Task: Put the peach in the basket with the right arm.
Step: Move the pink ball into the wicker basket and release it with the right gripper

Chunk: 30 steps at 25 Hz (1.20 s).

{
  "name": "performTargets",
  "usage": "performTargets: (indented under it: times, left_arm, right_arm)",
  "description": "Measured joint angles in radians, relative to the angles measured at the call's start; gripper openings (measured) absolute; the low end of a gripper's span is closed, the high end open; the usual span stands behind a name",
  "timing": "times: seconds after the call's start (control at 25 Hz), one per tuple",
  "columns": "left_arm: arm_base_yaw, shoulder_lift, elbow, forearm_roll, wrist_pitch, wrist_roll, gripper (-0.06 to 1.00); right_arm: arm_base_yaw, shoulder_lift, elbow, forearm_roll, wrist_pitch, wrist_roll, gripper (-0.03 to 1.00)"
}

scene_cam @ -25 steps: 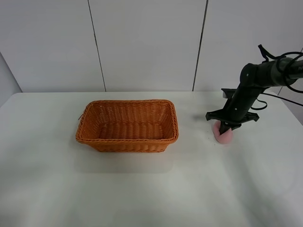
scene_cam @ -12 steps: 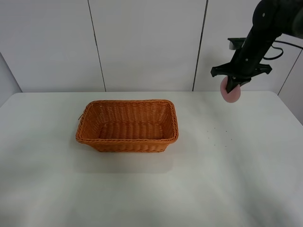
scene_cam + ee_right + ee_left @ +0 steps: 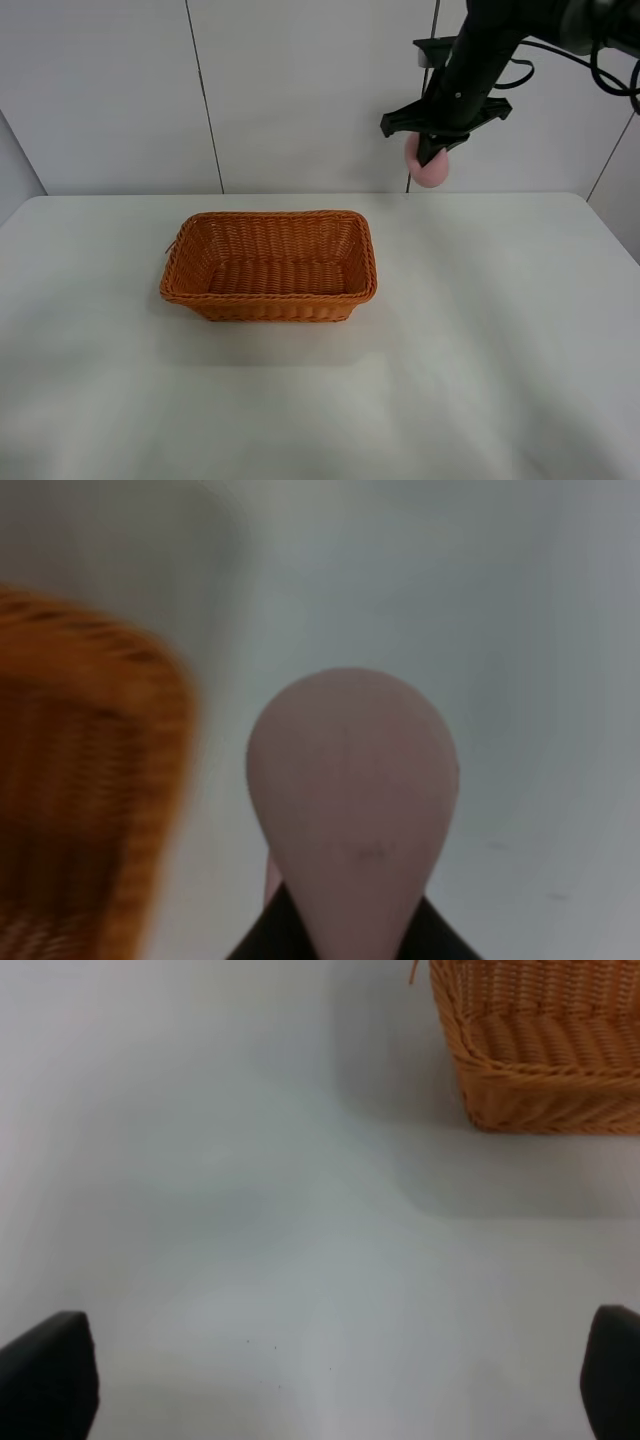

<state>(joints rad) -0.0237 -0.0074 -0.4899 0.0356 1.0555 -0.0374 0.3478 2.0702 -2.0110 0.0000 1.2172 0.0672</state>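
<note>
The pale-pink peach (image 3: 432, 170) hangs high above the table, right of the basket, held by my right gripper (image 3: 436, 152), which is shut on it. In the right wrist view the peach (image 3: 352, 790) fills the middle, with the blurred basket (image 3: 80, 780) beside it. The orange-brown wicker basket (image 3: 269, 264) sits on the white table (image 3: 480, 340), with nothing visible inside. My left gripper shows only as two dark fingertips (image 3: 45, 1372) far apart at the corners of the left wrist view, open, with a corner of the basket (image 3: 540, 1050) ahead.
White wall panels stand behind the table. The right arm (image 3: 520, 30) and its cables reach in from the upper right. The left arm does not show in the exterior high view.
My right gripper has lifted the peach off the table at the right and carried it up and leftward, nearer the basket. The basket has not moved.
</note>
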Motion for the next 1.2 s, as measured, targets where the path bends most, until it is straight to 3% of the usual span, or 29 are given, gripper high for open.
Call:
performTargets:
  times: [0.44, 0.72, 0.84, 1.04, 1.2]
  left_arm:
    - [0.0, 0.0, 0.0, 0.0, 0.0, 0.0, 0.99]
    - [0.0, 0.0, 0.0, 0.0, 0.0, 0.0, 0.99]
    - [0.0, 0.0, 0.0, 0.0, 0.0, 0.0, 0.99]
    - [0.0, 0.0, 0.0, 0.0, 0.0, 0.0, 0.99]
    - [0.0, 0.0, 0.0, 0.0, 0.0, 0.0, 0.99]
  right_arm:
    - [0.288, 0.047, 0.0, 0.013, -0.114, 0.011, 0.0]
    - [0.348, 0.215, 0.0, 0.017, -0.256, 0.011, 0.02]
    - [0.345, 0.279, 0.0, 0.017, -0.277, 0.011, 0.14]
    - [0.345, 0.322, 0.0, 0.024, -0.263, 0.012, 0.58]
    - [0.345, 0.322, -0.053, 0.032, -0.233, 0.012, 0.68]
